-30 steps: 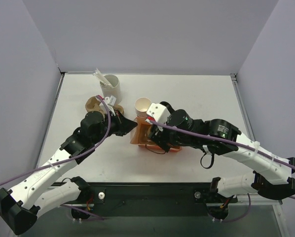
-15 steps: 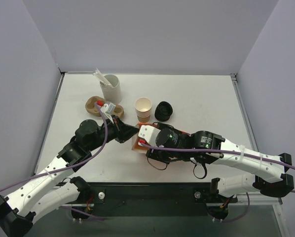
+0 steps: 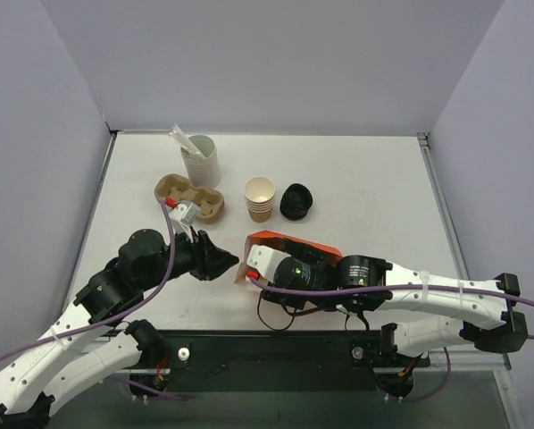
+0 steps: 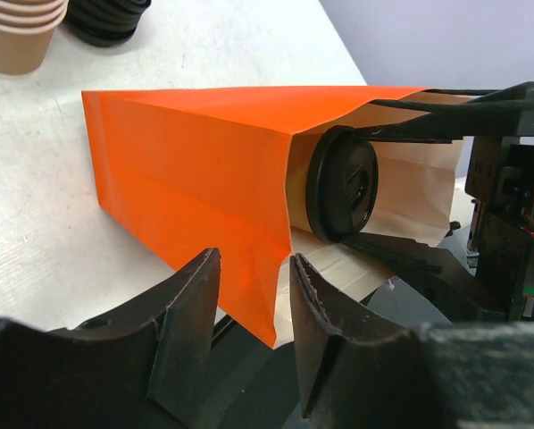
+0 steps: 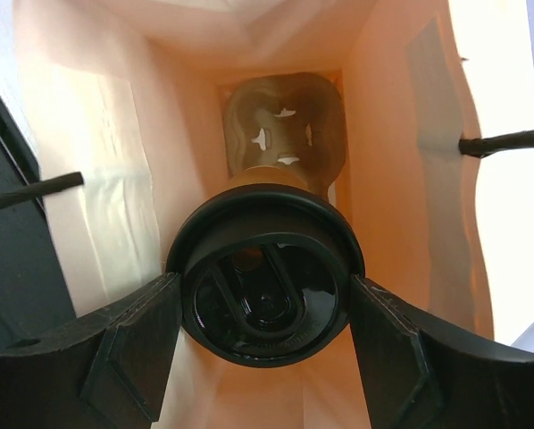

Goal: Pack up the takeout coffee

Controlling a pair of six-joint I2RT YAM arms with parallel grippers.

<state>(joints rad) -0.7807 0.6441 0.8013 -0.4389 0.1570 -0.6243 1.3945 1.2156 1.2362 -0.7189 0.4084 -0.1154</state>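
Observation:
The takeout coffee (image 4: 342, 183), a tan cup with a black lid (image 5: 265, 286), sits in the mouth of an orange paper bag (image 4: 196, 170) tilted with its mouth up toward me. My right gripper (image 5: 262, 308) is shut on the sides of the cup's lid, and its fingers (image 4: 463, 105) reach into the bag. A pulp carrier piece (image 5: 285, 134) lies at the bag's bottom. My left gripper (image 4: 254, 268) is open, and the bag's lower corner shows between its fingers without being pinched. From above, the bag (image 3: 289, 243) lies under the right wrist, with the left gripper (image 3: 227, 264) just to its left.
A pulp cup carrier (image 3: 191, 195), a white cup holding stirrers (image 3: 200, 158), a stack of lidless tan cups (image 3: 260, 198) and a pile of black lids (image 3: 296, 202) stand behind the bag. The table's dark near edge (image 3: 276, 344) is close to both grippers.
Both arms have drawn back toward the near edge. The bag has come with the right gripper and now is lower and more tilted. The left gripper has opened beside the bag's edge.

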